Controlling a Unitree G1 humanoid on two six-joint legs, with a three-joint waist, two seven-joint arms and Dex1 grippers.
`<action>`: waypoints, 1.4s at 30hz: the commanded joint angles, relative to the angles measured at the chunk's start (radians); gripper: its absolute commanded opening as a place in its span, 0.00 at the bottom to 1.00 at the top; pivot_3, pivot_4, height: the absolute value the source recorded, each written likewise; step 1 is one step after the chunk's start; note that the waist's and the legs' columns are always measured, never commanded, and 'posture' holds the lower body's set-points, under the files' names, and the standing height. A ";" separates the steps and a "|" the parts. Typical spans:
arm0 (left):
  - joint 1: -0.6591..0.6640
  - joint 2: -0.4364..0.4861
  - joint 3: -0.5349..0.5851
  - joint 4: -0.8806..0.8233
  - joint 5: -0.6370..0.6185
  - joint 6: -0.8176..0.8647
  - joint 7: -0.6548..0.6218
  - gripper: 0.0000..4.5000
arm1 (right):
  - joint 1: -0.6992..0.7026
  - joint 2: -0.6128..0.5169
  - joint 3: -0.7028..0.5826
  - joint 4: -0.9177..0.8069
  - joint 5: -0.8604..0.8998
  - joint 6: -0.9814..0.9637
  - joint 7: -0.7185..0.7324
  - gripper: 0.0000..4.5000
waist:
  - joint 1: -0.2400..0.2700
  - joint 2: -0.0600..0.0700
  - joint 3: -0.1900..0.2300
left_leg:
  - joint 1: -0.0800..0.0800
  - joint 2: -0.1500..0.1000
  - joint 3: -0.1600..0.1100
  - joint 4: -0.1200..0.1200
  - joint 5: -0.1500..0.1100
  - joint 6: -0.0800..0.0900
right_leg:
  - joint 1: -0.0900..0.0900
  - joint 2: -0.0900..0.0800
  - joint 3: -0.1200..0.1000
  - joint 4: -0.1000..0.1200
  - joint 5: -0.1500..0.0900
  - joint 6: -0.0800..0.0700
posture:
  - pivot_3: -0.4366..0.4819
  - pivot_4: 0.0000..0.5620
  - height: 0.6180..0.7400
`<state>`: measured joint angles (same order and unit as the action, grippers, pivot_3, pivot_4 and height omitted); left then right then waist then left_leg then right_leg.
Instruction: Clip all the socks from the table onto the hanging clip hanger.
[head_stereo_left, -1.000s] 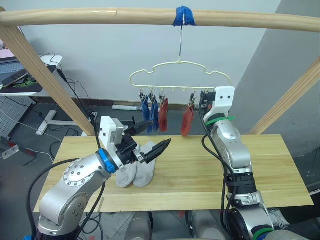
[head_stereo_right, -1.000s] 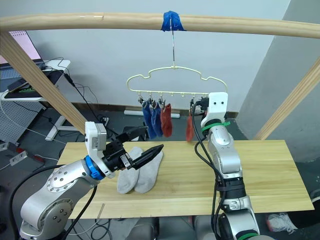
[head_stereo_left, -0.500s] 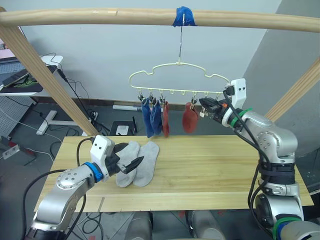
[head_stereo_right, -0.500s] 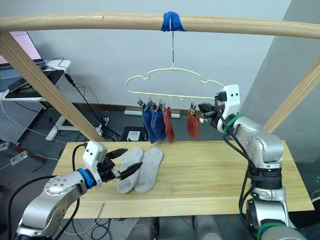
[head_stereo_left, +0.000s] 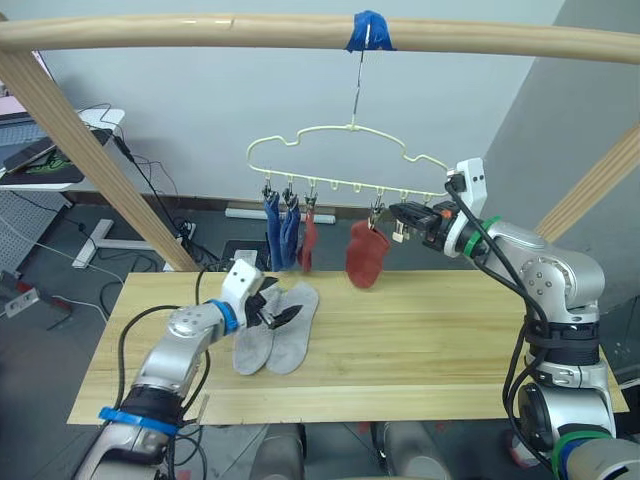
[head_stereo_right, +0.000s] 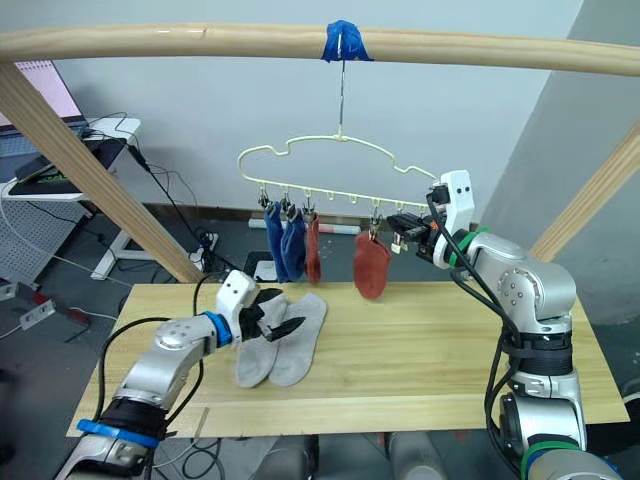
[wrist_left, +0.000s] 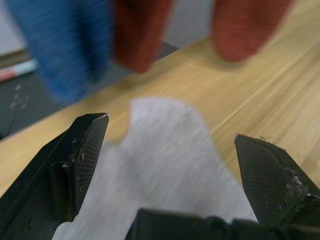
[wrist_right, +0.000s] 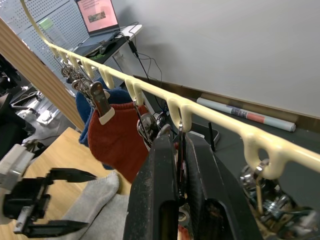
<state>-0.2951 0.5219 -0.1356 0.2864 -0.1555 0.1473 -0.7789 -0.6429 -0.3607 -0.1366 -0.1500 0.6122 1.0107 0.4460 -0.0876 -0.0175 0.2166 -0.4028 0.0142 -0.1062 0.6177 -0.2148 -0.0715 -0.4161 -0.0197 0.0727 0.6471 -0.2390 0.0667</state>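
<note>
Two light grey socks lie side by side on the table, left of its middle. My left gripper is open just above them, and the left wrist view shows its fingers spread either side of a grey sock. The clip hanger hangs from the beam by its hook. Two blue socks and two rust red ones are clipped to it. At the hanger's right end my right gripper is shut on a metal clip.
A round wooden beam spans the top, with blue tape where the hook hangs. Slanted wooden posts stand at both sides. A desk with a laptop and cables is at the back left.
My left gripper has reached forward and down onto the grey socks. The hanger has swung to the left, and the right-hand red sock swings with it. My right gripper stays at the hanger's right end.
</note>
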 joint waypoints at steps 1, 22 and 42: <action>-0.060 -0.026 -0.052 0.133 0.082 -0.072 -0.001 1.00 | -0.013 -0.003 -0.020 -0.047 0.017 0.002 -0.018 0.00 | -0.003 0.000 0.000 | 0.000 0.000 0.000 0.000 0.000 0.000 | 0.000 0.000 0.000 0.000 0.000 0.000 | 0.34 0.35 1.00; -0.180 -0.127 -0.140 0.508 0.238 -0.267 -0.153 0.56 | -0.002 -0.014 -0.051 -0.087 0.034 0.022 -0.081 0.00 | -0.038 0.000 0.000 | 0.002 0.000 0.000 0.000 0.000 0.000 | 0.002 0.000 0.000 0.001 0.000 0.001 | 0.28 0.37 1.00; -0.052 -0.142 -0.043 -0.064 0.048 -0.258 -0.179 0.00 | -0.052 -0.003 -0.128 -0.019 0.120 0.124 -0.115 0.00 | -0.042 0.000 0.002 | 0.001 0.000 -0.001 0.000 0.000 0.000 | 0.001 0.000 0.000 0.001 0.000 0.001 | 0.31 0.38 1.00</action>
<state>-0.3181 0.4000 -0.2273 0.3312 -0.0485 -0.0895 -0.9873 -0.6655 -0.3690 -0.2121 -0.1669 0.6876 1.0871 0.3540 -0.1294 -0.0171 0.2181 -0.4021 0.0142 -0.1072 0.6175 -0.2146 -0.0714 -0.4147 -0.0195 0.0727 0.6479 -0.2389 0.0675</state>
